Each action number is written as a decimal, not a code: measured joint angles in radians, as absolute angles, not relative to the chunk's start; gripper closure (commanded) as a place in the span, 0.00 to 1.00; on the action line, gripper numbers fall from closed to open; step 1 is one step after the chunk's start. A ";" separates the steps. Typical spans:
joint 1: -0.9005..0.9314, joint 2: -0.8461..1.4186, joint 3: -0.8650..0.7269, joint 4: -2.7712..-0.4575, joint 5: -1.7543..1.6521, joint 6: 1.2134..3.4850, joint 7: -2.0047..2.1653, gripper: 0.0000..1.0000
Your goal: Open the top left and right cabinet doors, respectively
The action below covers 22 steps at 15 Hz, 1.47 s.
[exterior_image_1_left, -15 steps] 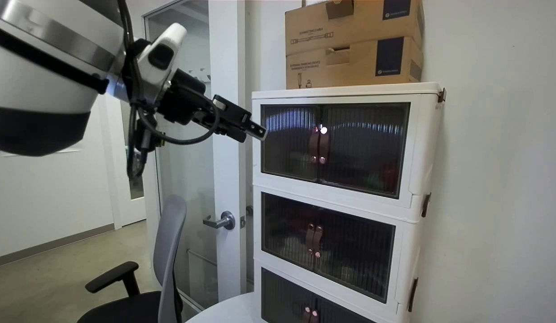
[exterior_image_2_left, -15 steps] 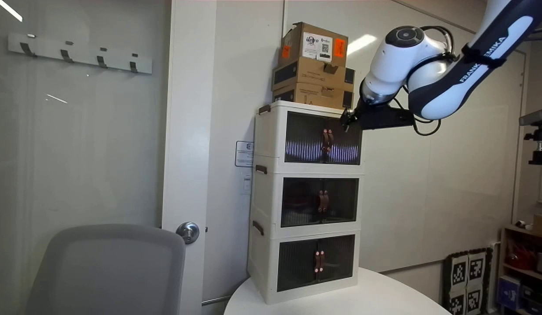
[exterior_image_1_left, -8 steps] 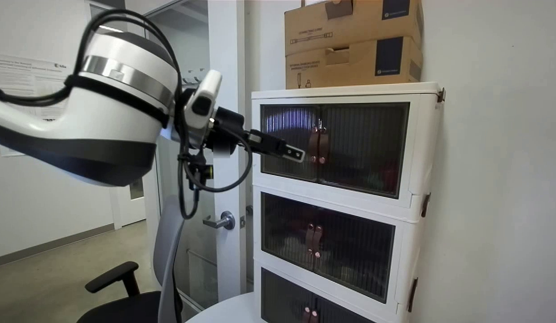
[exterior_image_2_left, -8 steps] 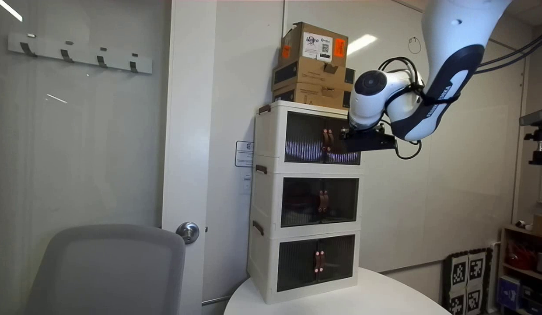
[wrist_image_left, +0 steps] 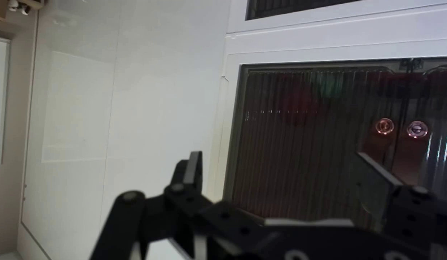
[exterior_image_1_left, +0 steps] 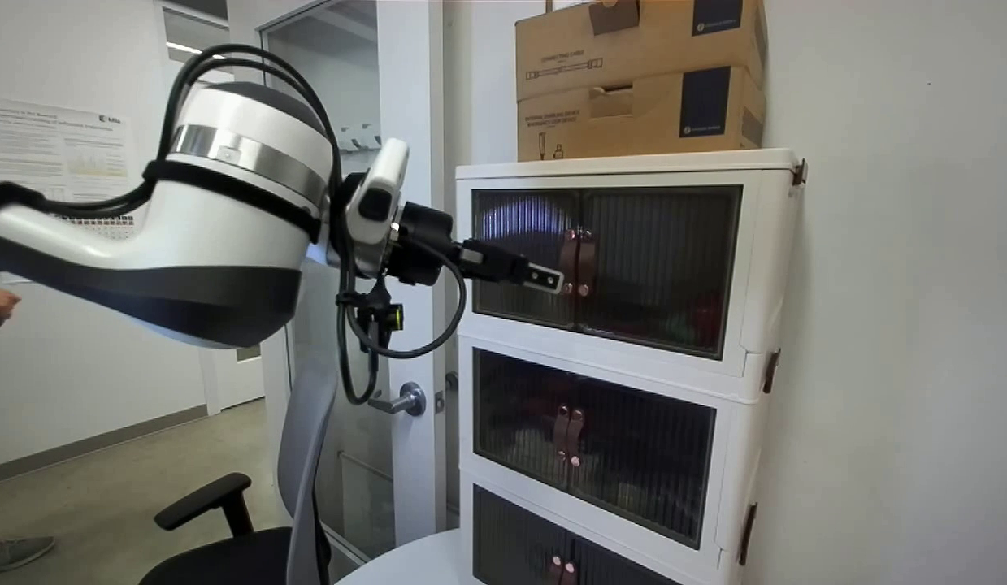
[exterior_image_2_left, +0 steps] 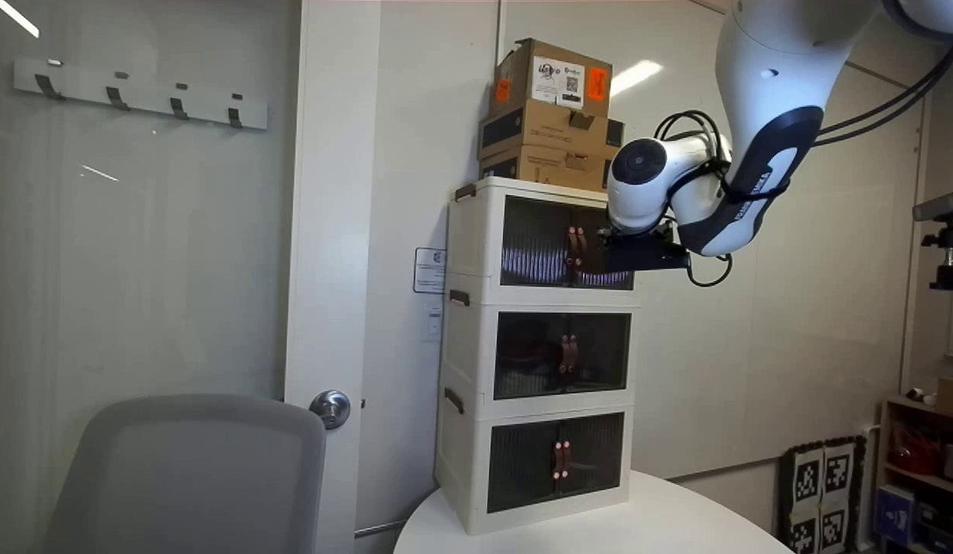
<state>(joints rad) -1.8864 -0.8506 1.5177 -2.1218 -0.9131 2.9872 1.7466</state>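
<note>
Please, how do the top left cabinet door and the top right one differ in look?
In an exterior view, the top left door carries a bright bluish reflection; the top right door shows none so bright. There, the left door looks narrower than the right, likely from camera angle. Both are closed, dark and ribbed, each with a brown handle.

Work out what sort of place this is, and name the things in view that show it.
Probably an office, perhaps one used as a lab: a grey-backed chair and a glass door suggest the office, and a robot arm hints at the lab.
</note>
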 measured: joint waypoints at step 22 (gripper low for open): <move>-2.118 -1.199 1.620 -1.949 -0.060 3.007 1.420 0.00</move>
